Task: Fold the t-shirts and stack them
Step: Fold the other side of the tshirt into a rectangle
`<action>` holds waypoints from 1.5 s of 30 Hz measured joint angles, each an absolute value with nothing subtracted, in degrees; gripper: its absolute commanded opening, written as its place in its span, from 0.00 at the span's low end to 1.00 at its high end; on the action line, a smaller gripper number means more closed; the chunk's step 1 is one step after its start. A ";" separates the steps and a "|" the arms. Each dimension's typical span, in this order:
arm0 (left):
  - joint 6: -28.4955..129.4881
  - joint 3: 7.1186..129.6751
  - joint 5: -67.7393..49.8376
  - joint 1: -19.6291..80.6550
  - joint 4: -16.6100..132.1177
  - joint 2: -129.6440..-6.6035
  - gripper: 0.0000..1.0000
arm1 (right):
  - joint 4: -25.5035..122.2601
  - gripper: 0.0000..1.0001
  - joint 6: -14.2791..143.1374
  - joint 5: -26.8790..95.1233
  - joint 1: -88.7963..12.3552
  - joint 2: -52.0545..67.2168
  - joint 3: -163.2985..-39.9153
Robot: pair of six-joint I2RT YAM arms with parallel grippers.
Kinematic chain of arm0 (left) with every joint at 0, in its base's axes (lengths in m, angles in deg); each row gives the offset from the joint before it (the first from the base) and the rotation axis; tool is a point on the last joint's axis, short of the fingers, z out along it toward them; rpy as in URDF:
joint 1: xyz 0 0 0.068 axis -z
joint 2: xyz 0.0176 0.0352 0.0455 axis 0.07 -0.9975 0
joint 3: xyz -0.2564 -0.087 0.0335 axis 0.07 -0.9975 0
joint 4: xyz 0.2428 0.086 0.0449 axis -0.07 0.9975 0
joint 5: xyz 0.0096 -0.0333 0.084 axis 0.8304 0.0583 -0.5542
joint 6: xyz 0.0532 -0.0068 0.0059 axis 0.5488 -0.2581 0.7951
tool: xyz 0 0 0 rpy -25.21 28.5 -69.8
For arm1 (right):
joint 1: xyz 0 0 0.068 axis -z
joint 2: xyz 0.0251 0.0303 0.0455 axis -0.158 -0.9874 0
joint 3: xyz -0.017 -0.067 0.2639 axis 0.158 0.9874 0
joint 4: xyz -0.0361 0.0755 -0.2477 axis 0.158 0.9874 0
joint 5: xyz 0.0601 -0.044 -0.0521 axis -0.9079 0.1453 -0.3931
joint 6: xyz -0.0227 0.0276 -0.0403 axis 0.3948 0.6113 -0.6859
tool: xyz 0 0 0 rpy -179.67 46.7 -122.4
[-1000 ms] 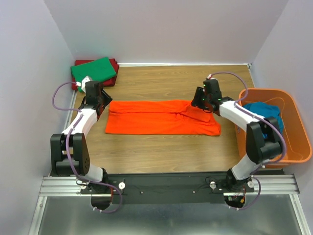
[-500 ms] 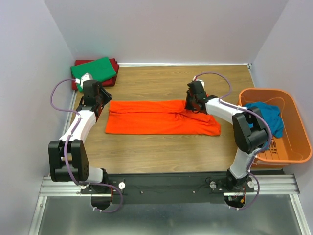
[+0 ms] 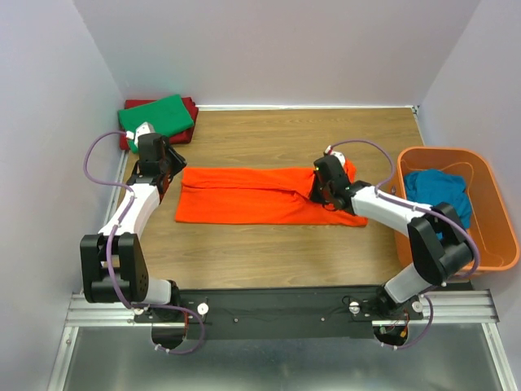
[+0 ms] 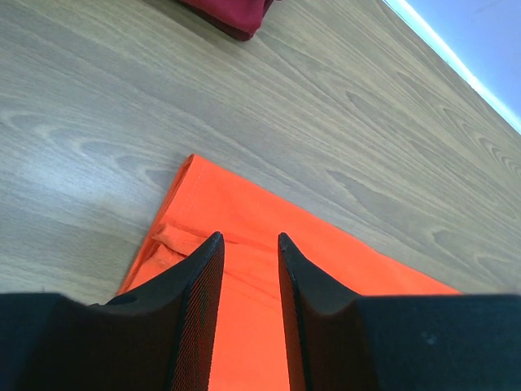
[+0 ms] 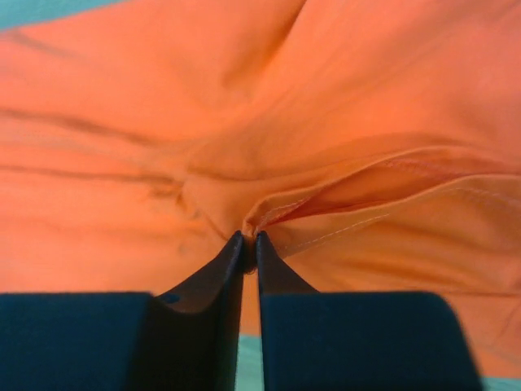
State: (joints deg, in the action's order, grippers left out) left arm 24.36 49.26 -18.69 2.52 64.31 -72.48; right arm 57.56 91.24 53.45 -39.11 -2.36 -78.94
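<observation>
Top external: right gripper (image 3: 320,191) nearer now.

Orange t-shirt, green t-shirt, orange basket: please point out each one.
orange t-shirt (image 3: 244,195), top external view, middle of the cloth.
green t-shirt (image 3: 155,116), top external view, its top face.
orange basket (image 3: 440,151), top external view, far rim.

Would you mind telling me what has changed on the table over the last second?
The right gripper swung left along the far edge of the orange t-shirt, then came nearer over the cloth. Its fingers are now shut on a raised fold. The left gripper barely shifted and hangs open over the shirt's left end. The green t-shirt, teal t-shirt and basket stayed put.
</observation>
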 measured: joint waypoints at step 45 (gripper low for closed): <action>24.82 49.24 -18.16 2.52 65.55 -72.46 0.39 | 58.11 0.46 84.62 52.33 -31.60 -3.50 -79.12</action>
